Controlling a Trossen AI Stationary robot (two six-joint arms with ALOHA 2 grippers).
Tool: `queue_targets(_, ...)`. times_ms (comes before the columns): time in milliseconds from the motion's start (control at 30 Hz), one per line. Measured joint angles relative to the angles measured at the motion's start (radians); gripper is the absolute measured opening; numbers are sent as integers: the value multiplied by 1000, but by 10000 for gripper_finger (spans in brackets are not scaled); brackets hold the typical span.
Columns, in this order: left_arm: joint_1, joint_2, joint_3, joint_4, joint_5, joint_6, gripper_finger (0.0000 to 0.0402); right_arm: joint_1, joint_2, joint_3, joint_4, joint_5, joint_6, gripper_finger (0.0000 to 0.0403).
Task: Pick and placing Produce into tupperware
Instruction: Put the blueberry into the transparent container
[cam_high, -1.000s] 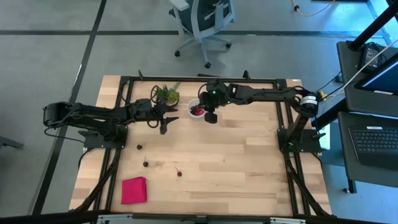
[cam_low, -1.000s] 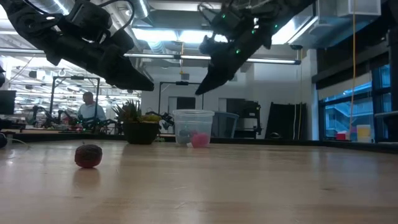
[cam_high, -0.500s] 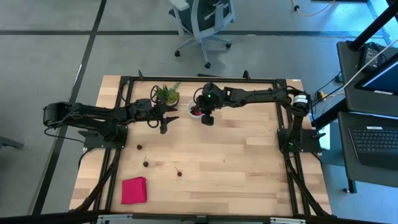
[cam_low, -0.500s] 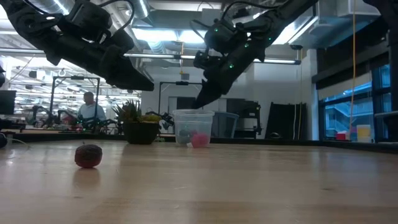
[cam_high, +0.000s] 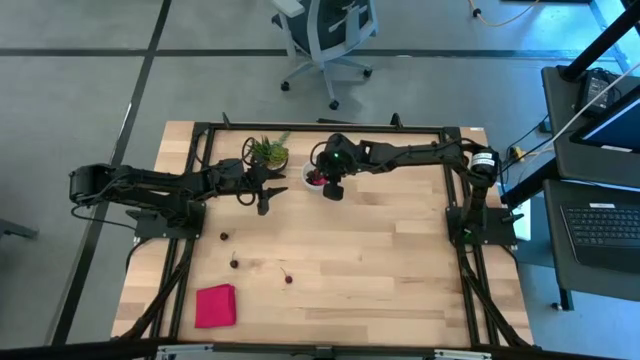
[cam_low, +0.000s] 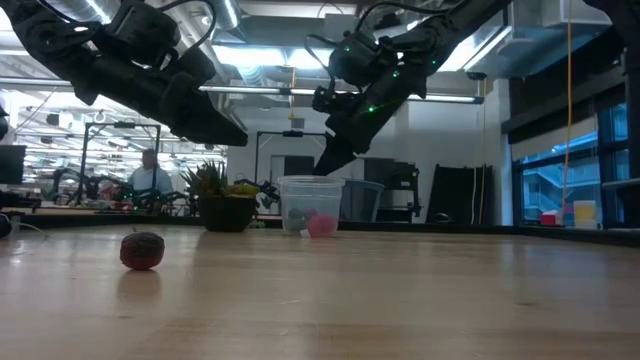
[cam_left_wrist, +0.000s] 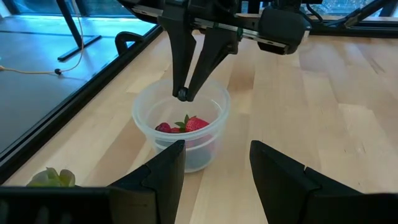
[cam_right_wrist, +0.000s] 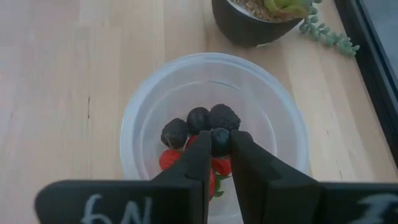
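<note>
Right claw (cam_right_wrist: 214, 149) grips a dark fruit (cam_right_wrist: 219, 138) above the tupperware (cam_right_wrist: 140, 118) — release comes next; left claw (cam_left_wrist: 214, 165) waits, wide, nearby.

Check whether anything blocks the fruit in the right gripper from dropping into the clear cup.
Nothing visible does. The right gripper holds a dark fruit directly above the open cup, with only fruit already inside beneath it. The potted plant stands beside the cup and the left gripper waits off to the side.
</note>
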Motion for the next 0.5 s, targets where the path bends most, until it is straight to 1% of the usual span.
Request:
queue_targets(167, 0, 0, 0, 0, 0, 0, 173, 0, 0, 0, 0, 0, 6, 72)
queue_targets(500, 0, 0, 0, 0, 0, 0, 173, 0, 0, 0, 2, 0, 26, 140)
